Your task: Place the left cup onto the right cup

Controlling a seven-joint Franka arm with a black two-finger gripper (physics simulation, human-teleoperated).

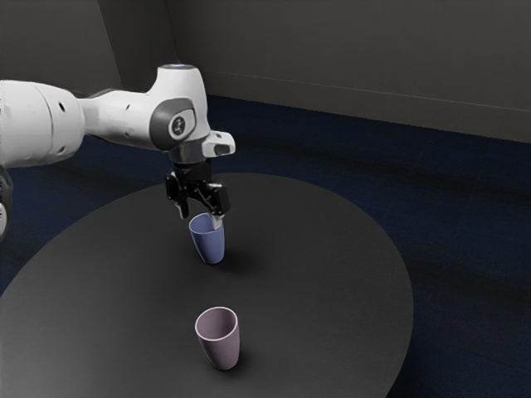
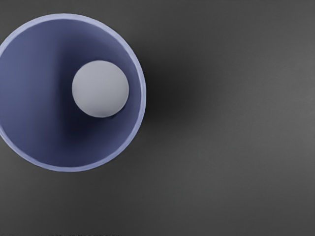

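A blue cup (image 1: 208, 240) stands upright on the round dark table (image 1: 332, 274), toward the back. My gripper (image 1: 199, 215) hangs right over its rim, open, its black fingers (image 1: 217, 217) spread apart and pointing down. One fingertip is at the rim; I cannot tell whether it touches. From the wrist view I look straight down into the blue cup (image 2: 44, 98), with its pale grey bottom showing. A mauve cup (image 1: 218, 338) stands upright nearer the table's front edge, apart from the blue one and from my hand.
The table's rim curves along the exterior view's left, back and right. Dark blue floor and grey walls lie beyond it. My white arm comes in from the exterior view's left.
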